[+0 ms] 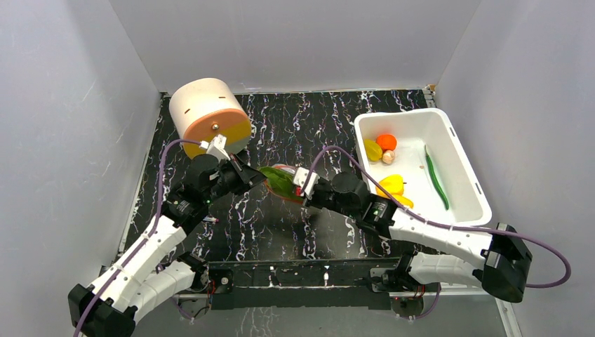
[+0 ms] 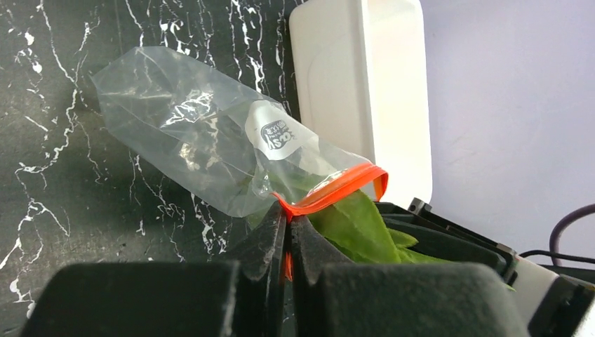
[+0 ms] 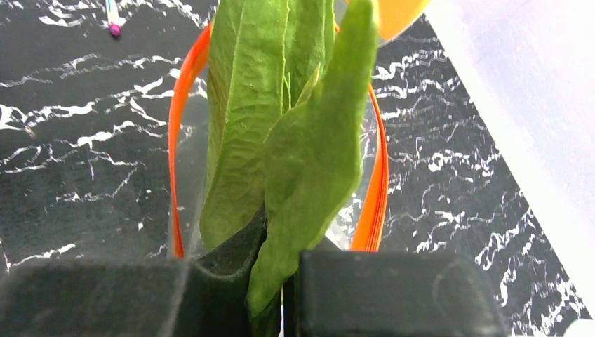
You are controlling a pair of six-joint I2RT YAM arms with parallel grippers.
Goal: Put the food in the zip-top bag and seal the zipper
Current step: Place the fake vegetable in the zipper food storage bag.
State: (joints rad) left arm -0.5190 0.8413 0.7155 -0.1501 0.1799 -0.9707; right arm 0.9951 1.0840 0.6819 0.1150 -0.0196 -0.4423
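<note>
The clear zip-top bag (image 2: 196, 133) hangs between my two grippers over the black marbled table. My left gripper (image 2: 288, 221) is shut on the red-orange zipper (image 2: 337, 188) at one corner of the mouth. The mouth stands open as an orange loop (image 3: 177, 140). My right gripper (image 3: 284, 246) is shut on a green leaf (image 3: 281, 126) that reaches through that loop into the bag. From above, the left gripper (image 1: 254, 175) and right gripper (image 1: 300, 188) face each other with the bag (image 1: 281, 180) between them. More food lies in the white tub (image 1: 463, 161): an orange tomato (image 1: 386, 142), yellow peppers (image 1: 391, 184) and a green pod (image 1: 436, 177).
A beige and orange drum-shaped object (image 1: 210, 112) stands at the back left, close behind the left wrist. The tub's long side (image 2: 358, 84) shows just beyond the bag in the left wrist view. Grey walls close in the table on three sides.
</note>
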